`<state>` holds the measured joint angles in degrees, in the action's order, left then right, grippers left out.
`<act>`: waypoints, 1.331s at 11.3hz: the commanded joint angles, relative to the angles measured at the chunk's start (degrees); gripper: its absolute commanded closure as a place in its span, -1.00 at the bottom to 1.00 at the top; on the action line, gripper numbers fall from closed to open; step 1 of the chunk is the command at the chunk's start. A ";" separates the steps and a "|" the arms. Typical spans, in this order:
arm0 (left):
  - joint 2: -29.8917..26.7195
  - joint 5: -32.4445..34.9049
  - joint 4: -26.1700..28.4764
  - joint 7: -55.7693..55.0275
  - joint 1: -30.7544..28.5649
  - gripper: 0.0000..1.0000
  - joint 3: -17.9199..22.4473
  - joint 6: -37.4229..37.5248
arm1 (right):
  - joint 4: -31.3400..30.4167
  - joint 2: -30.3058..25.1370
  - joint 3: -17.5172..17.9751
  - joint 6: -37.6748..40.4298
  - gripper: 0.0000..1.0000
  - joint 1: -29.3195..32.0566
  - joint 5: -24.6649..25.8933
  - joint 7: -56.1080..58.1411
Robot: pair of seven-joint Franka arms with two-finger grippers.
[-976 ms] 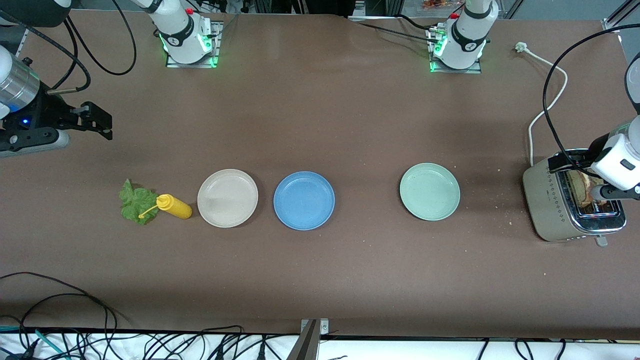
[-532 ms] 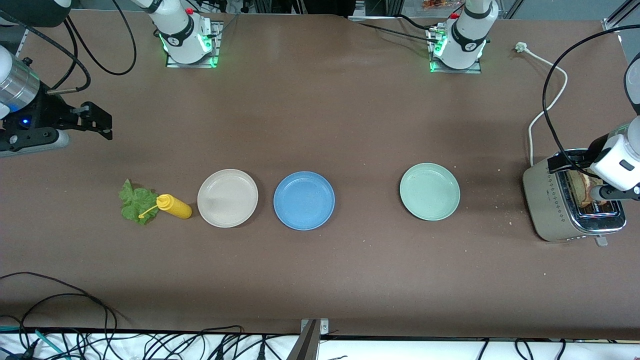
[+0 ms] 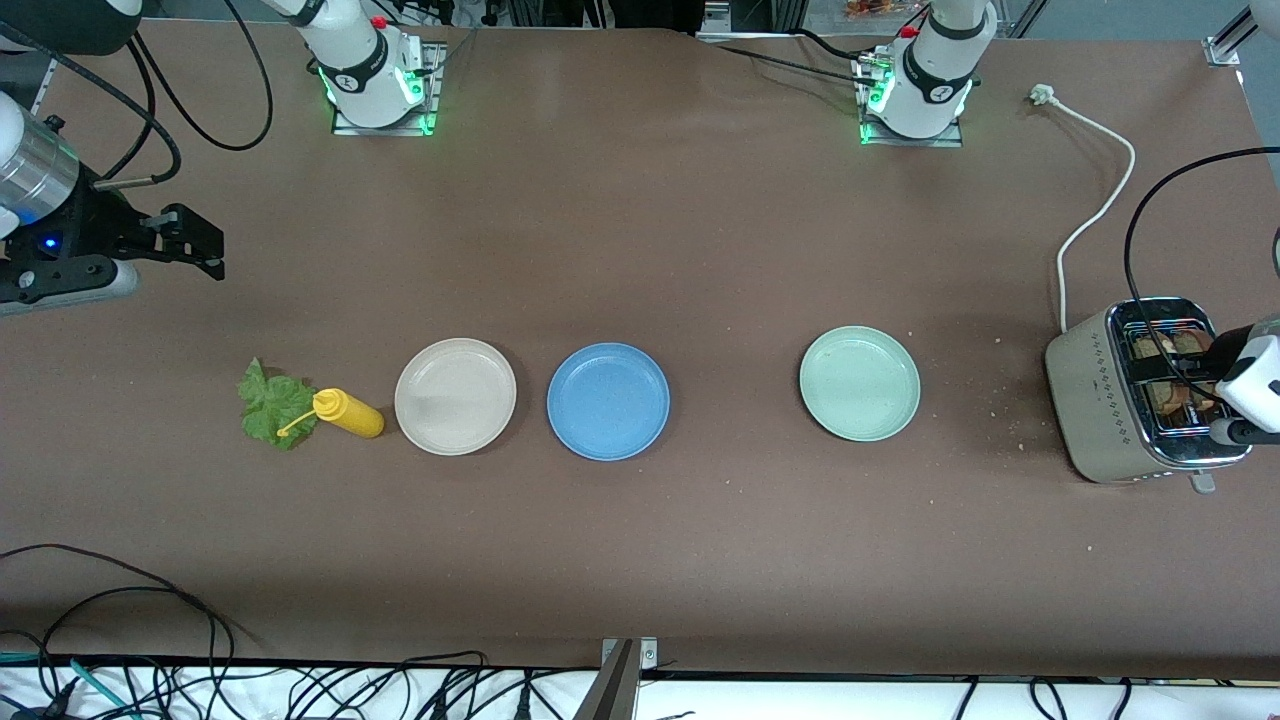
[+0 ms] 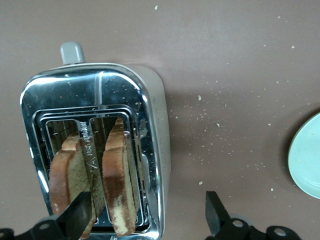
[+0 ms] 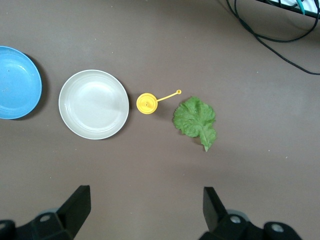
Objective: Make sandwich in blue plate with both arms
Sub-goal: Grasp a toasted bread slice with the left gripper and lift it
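At frame's right edge, left gripper (image 4: pixel 145 220), jaws spread, straddles toaster (image 3: pixel 1110 400); descending, one finger could crush bread slices (image 4: pixel 117 185). Right gripper (image 5: pixel 145 210) waits, jaws spread.

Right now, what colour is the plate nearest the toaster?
Pale green plate, clearest in the front view.

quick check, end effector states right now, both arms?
Left end effector: open, holding nothing, over the toaster with the bread slices in its slots.
Right end effector: open, holding nothing, up over bare table.
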<state>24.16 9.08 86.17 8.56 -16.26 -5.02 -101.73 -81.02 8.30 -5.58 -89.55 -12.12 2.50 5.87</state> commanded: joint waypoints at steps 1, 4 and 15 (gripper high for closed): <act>-0.69 0.59 -1.45 0.76 0.18 -1.00 -0.70 1.18 | 0.60 -0.13 0.04 0.78 -1.00 -0.10 0.57 -0.60; -0.25 1.02 -1.10 0.67 -0.08 -1.00 -0.61 1.18 | 0.60 -0.13 0.04 0.78 -1.00 -0.10 0.57 -0.60; 4.14 1.29 -0.57 0.76 -3.08 0.77 -0.43 3.73 | 0.69 -0.13 0.04 0.70 -1.00 -0.10 0.48 -0.42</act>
<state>28.46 9.08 85.84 8.55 -19.31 -5.11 -100.03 -81.02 8.31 -5.56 -89.56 -12.12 2.50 5.87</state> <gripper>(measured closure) 0.172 0.000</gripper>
